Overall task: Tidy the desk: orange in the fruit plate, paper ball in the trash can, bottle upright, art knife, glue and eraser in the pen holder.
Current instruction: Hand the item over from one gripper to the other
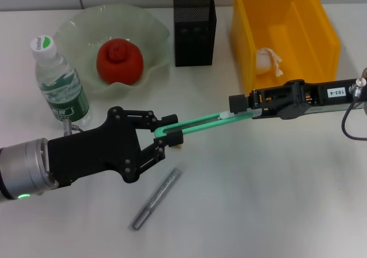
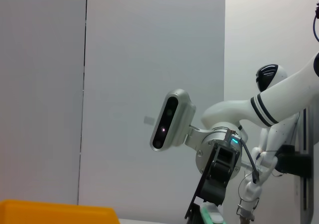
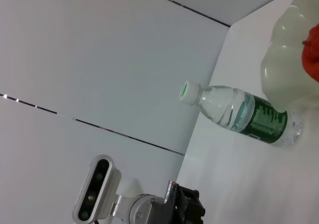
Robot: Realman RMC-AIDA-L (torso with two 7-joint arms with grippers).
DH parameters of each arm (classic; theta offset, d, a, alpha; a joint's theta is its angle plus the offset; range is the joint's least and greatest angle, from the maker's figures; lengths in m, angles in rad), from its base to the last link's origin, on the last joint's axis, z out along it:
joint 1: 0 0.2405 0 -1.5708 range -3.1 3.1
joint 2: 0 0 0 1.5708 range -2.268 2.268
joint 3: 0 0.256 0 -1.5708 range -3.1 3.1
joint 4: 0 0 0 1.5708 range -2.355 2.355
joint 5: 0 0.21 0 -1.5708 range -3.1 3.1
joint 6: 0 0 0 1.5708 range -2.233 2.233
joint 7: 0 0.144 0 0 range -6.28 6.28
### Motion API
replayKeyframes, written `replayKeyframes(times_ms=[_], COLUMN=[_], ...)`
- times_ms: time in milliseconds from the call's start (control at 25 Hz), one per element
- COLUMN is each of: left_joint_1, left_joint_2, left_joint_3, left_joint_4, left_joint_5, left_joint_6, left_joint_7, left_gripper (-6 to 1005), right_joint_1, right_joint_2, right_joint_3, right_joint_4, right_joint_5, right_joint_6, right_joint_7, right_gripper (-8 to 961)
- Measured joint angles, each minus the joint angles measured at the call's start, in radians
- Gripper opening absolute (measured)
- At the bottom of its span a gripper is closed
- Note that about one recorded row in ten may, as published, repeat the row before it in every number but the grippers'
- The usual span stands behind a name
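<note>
- My left hand (image 1: 170, 133): fingers closed on one end of the green art knife (image 1: 200, 123), held above the tabletop (image 1: 258, 183).
- My right hand (image 1: 241, 104): partly open around the knife's other end, in front of the yellow trash can (image 1: 330, 37).
- Glue stick (image 1: 156, 198): grey, lying on the tabletop just below my left hand.
- Bottle (image 1: 60, 83): upright, beside the fruit plate (image 1: 155, 34).
- Orange (image 1: 119, 62): in the fruit plate.
- Pen holder (image 1: 194, 30): black mesh, between plate and trash can.
- Paper ball (image 1: 268, 61): inside the trash can.
</note>
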Motion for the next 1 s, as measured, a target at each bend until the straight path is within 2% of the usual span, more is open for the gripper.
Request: replayKeyframes(times_ms=[80, 280, 1000], left_joint_1=[0.0, 0.0, 0.004], left_joint_2=[0.0, 0.0, -0.002], left_joint_3=[0.0, 0.0, -0.003], left_joint_4=[-0.004, -0.007, -0.043], left_joint_5=[0.0, 0.0, 0.0], left_joint_6=[0.0, -0.001, -0.01], left_joint_7=[0.009, 0.023, 0.141], left_gripper=[212, 212, 213], right_joint_1=[0.0, 0.0, -0.007], right_joint_2=[0.0, 0.0, 0.002], right_joint_3=[0.0, 0.0, 0.0], right_joint_4=[0.0, 0.0, -0.002], right_joint_5=[-0.001, -0.002, -0.005], right_joint_6=[0.0, -0.001, -0.008], right_joint_7=[0.001, 0.002, 0.0], right_gripper=[582, 404, 369])
